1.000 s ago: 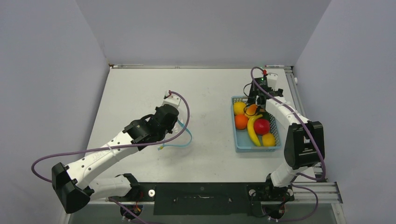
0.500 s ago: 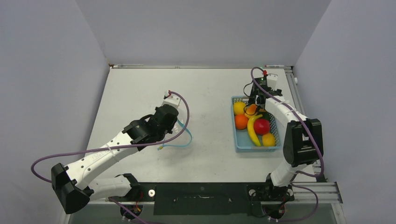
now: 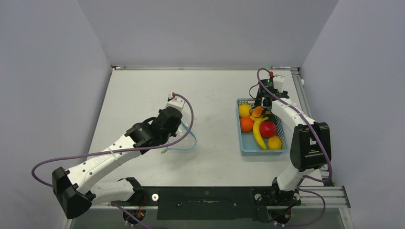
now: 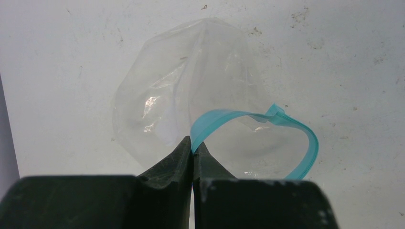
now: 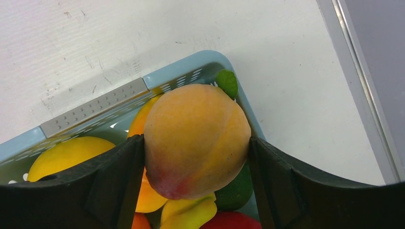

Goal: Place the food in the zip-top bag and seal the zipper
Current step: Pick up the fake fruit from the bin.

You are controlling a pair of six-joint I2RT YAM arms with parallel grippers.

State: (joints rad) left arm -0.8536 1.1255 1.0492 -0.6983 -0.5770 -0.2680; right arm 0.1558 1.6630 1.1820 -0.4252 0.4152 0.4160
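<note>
1. Where the left arm reaches over the middle of the worktop [image 3: 143,90], the left claw [image 4: 192,148] has its two fingers pressed together on the zipper [image 4: 286,125], pinching the blue strip at the left side of its loop.
2. From that pinch the zipper curves away to the right and back in an open ring, so the mouth of the zip-top bag [image 4: 186,81] gapes. The bag's clear, crinkled body hangs down from the zipper just beyond the claw.
3. The right claw [image 5: 196,157] is clamped on a peach-coloured fruit [image 5: 196,129], with one dark finger against each side of it.
4. That fruit sits over the far end of the light blue basket [image 5: 90,107], close to the corner. Whether it touches the fruits under it cannot be told.
5. The rest of the food lies in the basket: a yellow round [image 3: 244,110], an orange round [image 3: 246,124], a banana [image 3: 258,133], a red fruit [image 3: 268,129] and an orange-yellow round [image 3: 274,142] at the near end. A green fruit [image 5: 234,191] shows just below the held one in the right wrist view.
6. The basket stands on the right side of the worktop, well apart from the bag.
</note>
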